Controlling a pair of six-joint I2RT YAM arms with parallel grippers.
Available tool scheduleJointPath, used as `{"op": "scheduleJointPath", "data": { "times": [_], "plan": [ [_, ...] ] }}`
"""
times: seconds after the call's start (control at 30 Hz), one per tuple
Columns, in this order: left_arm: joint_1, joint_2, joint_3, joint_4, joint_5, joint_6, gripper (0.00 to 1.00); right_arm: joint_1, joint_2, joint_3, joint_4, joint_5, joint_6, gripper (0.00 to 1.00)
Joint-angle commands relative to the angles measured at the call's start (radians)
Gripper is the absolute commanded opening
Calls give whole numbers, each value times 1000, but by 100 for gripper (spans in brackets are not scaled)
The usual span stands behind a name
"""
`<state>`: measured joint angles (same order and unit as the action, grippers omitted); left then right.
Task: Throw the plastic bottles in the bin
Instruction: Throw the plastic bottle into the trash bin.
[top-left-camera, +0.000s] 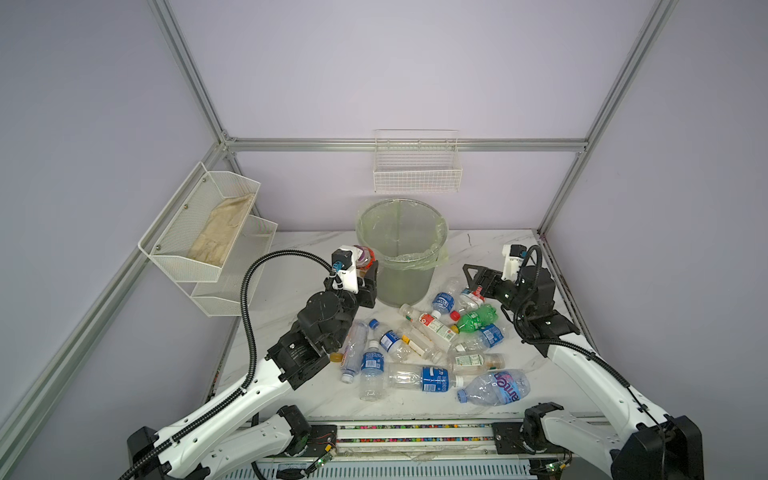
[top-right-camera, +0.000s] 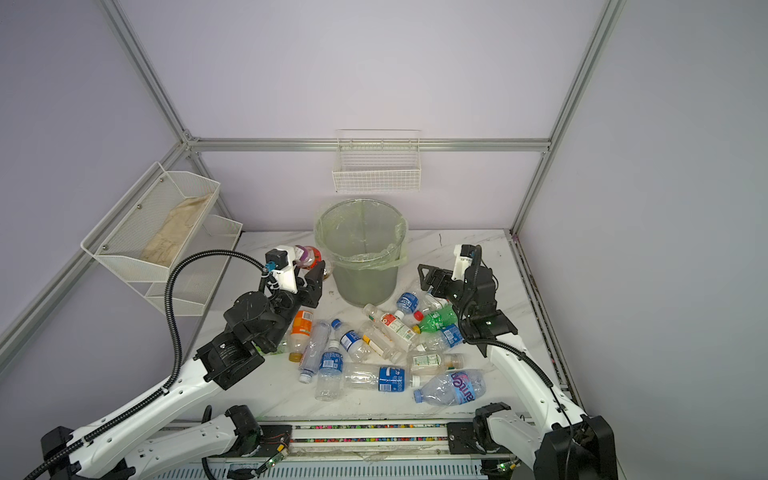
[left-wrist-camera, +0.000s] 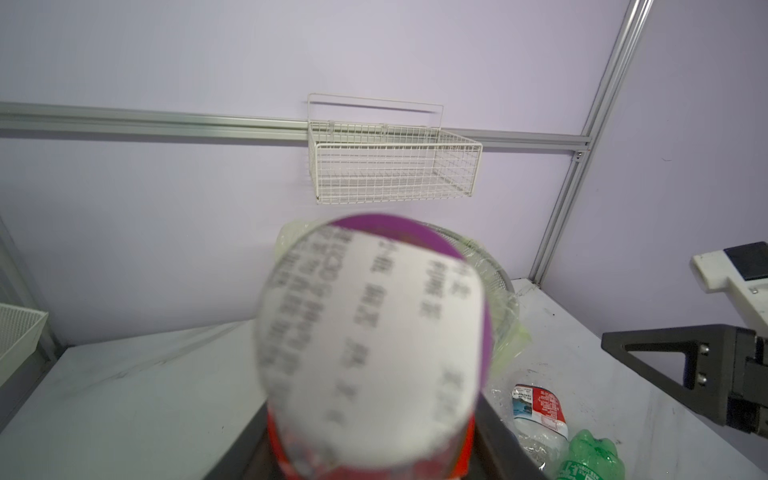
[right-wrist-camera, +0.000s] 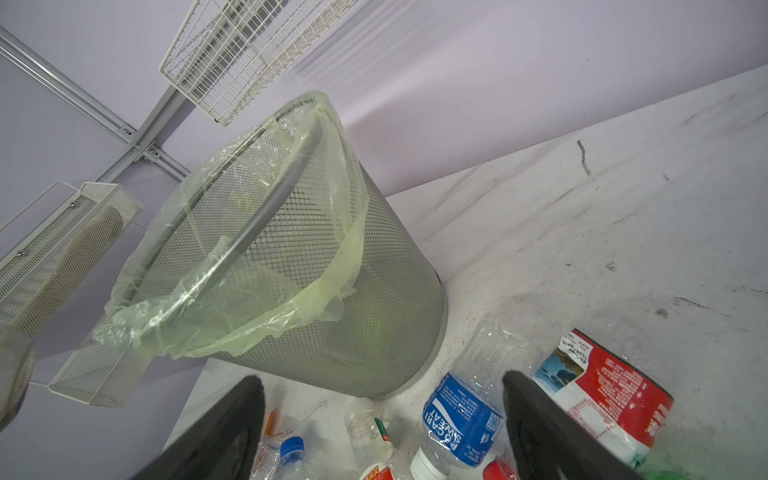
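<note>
Left wrist view is mostly one bottle (left-wrist-camera: 374, 345) with a purple-white label. The left gripper (top-left-camera: 368, 270) has it pinched around the body, up beside the bin (top-left-camera: 409, 286) rim but not over it yet. It looks empty, so probably light, crushy and slick, and a mid-body grip seems right. The bag edge and rim are in the way, plus a wire basket (top-left-camera: 417, 166) overhead. Right gripper (top-left-camera: 478, 280) is spread wide above the pile (top-left-camera: 419, 345) on the table (top-left-camera: 490, 245).

Soft, even light everywhere, hardly any shadows. In the left wrist view the purple-labelled bottle (left-wrist-camera: 374, 345) is pure blur (way too close), background's sharp.
</note>
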<state>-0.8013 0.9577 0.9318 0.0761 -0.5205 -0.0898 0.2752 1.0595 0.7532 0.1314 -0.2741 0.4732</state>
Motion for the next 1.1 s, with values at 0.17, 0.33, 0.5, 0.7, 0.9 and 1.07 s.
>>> {"op": "scheduleJointPath", "data": {
  "times": [0.17, 0.33, 0.5, 0.7, 0.9, 1.07],
  "plan": [
    [-6, 186, 274, 58, 137, 126, 43, 4, -35, -3, -22, -23, -10, 91],
    [-1, 324, 396, 22, 165, 169, 45, 4, -45, 0, -33, -31, -11, 92],
    [40, 447, 528, -44, 212, 169, 45, 4, -53, 6, -47, -35, -15, 92],
    [118, 639, 723, -207, 262, 117, 50, 4, -57, 13, -58, -45, -18, 92],
    [136, 700, 914, -390, 242, 67, 100, 4, -66, 22, -71, -51, -25, 92],
    [123, 579, 807, -269, 250, 69, 100, 4, -56, 19, -57, -57, -19, 92]
  ]
}}
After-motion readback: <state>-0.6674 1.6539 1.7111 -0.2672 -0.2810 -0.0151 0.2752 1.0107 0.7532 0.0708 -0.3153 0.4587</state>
